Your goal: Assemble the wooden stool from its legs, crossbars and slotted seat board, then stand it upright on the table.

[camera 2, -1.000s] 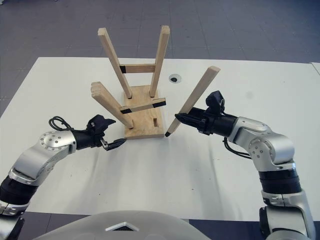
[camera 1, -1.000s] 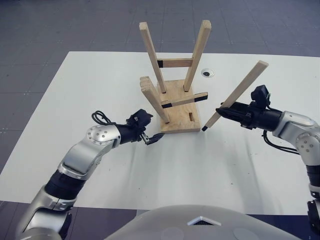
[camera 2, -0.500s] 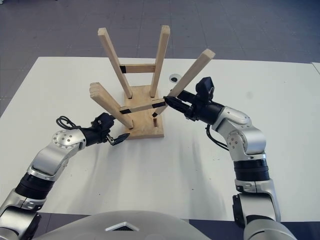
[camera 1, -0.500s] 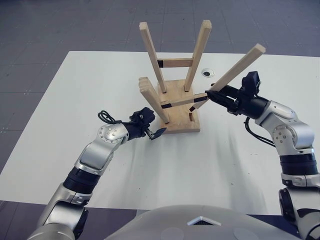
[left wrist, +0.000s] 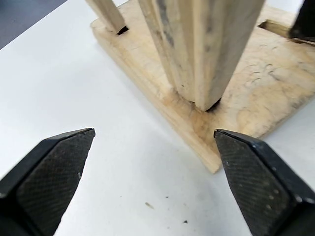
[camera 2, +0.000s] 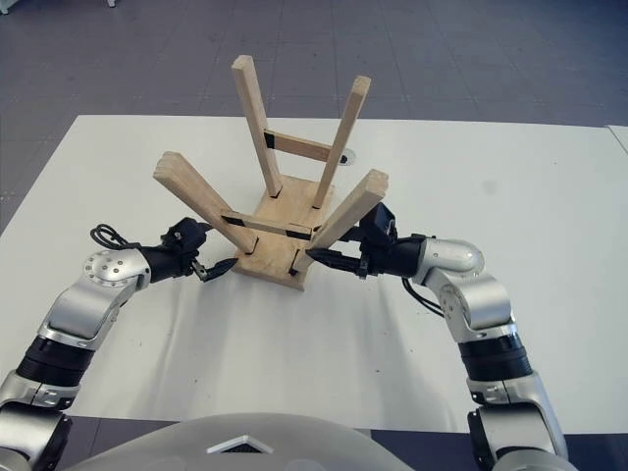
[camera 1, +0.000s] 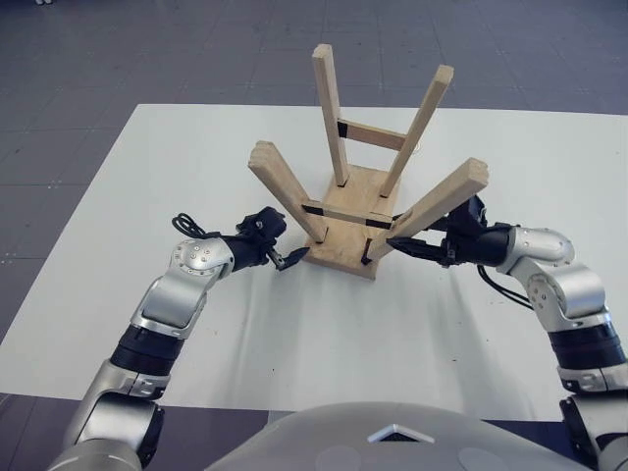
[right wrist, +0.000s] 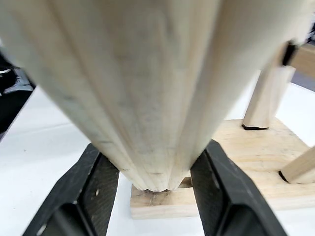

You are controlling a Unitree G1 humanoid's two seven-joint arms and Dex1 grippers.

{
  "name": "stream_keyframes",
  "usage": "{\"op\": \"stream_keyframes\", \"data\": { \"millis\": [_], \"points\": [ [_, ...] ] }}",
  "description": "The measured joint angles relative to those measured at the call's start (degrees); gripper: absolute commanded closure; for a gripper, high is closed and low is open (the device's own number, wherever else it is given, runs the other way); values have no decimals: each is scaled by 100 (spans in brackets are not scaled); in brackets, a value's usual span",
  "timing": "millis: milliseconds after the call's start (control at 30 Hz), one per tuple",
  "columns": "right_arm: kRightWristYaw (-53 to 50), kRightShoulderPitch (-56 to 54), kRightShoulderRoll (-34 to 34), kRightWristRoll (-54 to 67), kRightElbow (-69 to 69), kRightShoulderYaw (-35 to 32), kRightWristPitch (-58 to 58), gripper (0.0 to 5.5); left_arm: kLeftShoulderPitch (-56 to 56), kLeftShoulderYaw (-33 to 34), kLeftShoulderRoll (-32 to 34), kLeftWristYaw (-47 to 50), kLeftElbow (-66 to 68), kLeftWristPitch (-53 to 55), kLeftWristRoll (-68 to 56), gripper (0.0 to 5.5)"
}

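The slotted seat board lies flat on the white table with three legs standing up from it. Two crossbars with black ends link them. My right gripper is shut on the fourth leg, which tilts out to the right. Its lower end sits at the slot in the board's near right corner. The black fingers clamp the leg close to that end. My left gripper is open at the board's near left corner, with its fingers just above the table.
The white table has free room on both sides of the stool and toward me. A small round cable hole lies in the tabletop just behind the far legs. Dark floor lies beyond the far edge.
The stool has turned on the table. My right gripper has lowered the fourth leg, bringing its end down to the corner slot. My left gripper has shifted slightly, staying by the board's near left corner.
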Motion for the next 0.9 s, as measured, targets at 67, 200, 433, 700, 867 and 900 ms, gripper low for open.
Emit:
{"op": "stream_keyframes", "data": {
  "millis": [67, 200, 433, 700, 867, 900],
  "points": [
    [-74, 61, 2, 23, -161, 14, 82, 347, 0, 29, -11, 23, 23, 5, 4, 102],
    [-187, 67, 42, -10, -185, 44, 82, 347, 4, 48, -93, 37, 24, 29, 51, 102],
    [-255, -103, 52, -68, -20, -64, 212, 347, 74, 98, -158, 52, -84, 71, 119, 102],
    [-328, -254, 53, -568, -22, 121, -90, 347, 184, 115, -205, 60, -280, 204, 127, 102],
    [-648, -318, 28, -1064, -428, 369, 21, 347, 258, 109, -269, 87, -459, 341, 127, 102],
    [-681, -317, 13, -1087, -486, 402, 68, 347, 276, 109, -284, 115, -498, 375, 128, 102]
  ]
}}
